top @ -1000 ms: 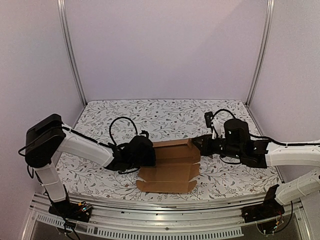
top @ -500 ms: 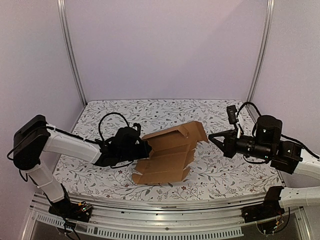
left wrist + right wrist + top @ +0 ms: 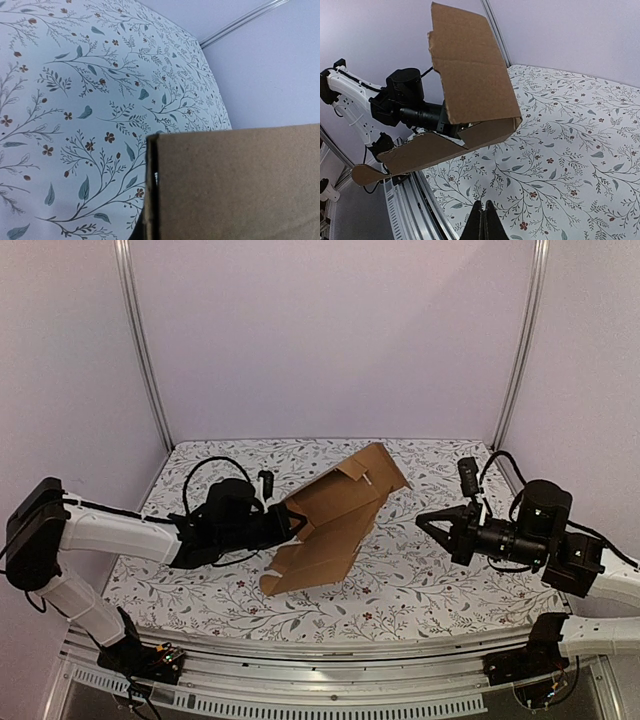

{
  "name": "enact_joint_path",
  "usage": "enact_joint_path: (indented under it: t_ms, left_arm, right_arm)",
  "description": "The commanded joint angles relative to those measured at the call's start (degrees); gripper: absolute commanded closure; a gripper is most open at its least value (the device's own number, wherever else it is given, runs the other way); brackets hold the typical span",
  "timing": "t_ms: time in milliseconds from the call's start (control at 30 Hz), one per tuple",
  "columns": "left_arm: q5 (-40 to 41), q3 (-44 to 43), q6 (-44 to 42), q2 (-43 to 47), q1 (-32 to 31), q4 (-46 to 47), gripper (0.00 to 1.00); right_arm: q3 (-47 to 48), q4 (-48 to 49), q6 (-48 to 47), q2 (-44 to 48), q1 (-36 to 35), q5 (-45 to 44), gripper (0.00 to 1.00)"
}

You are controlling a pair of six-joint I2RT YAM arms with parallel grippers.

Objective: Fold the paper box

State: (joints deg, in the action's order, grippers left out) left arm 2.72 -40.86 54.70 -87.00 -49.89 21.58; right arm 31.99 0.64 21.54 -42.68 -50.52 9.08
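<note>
Two fingers of the left gripper [image 3: 292, 524] are almost wholly hidden: its own wrist camera is blocked by a flat brown panel filling the lower right, with only a dark sliver along the panel's cut edge. From above, that gripper meets the left edge of the paper box [image 3: 335, 508] and is clamped on it, though how far apart the fingers stand behind the card cannot be made out. The box is an unfolded die-cut sheet of plain matte corrugated cardboard, held up at a slant over the middle of the table [image 3: 440, 580]. Its far panel rises highest and ends in notched corners, a crease runs across the middle, and a rounded tab hangs at the low near end. Whether that low end touches the cloth cannot be told. Seen from the right wrist, the sheet bends into a sharp fold, one panel upright and the other sloping away towards the table's edge, with the left arm's black wrist partly hidden behind it. The right gripper [image 3: 428, 522] hovers well apart from the box, its thin black fingertips pressed together on nothing. Pale cloth printed with small leaves and flowers covers the table.
</note>
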Motion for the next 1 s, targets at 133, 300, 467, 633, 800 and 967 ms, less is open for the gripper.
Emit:
enact_joint_path:
  t_ms: [133, 300, 467, 633, 800, 967]
  left_arm:
    - [-5.51, 0.29, 2.00, 1.85, 0.93, 3.31, 1.00]
    - [-6.10, 0.27, 1.99, 2.57, 0.93, 3.47, 1.00]
    - [-6.36, 0.34, 1.98, 3.05, 0.93, 3.59, 1.00]
    - [-7.30, 0.26, 2.08, 3.21, 0.93, 4.32, 1.00]
    - [-8.14, 0.15, 2.35, 3.91, 0.93, 4.82, 1.00]
    - [-9.48, -0.01, 2.48, 4.37, 0.93, 5.30, 1.00]
  right_arm:
    - [3.67, 10.94, -0.42, -5.90, -0.69, 4.07, 1.00]
    - [6.33, 13.78, -0.92, -9.66, -1.72, 4.34, 1.00]
    - [8.73, 15.68, -1.30, -12.46, -2.69, 4.37, 1.00]
    - [9.90, 17.35, -1.54, -15.30, -3.11, 3.42, 1.00]
    - [10.20, 18.13, -1.91, -17.18, -3.42, 1.60, 1.00]
    - [10.20, 18.82, -1.95, -18.49, -3.64, 1.04, 1.00]
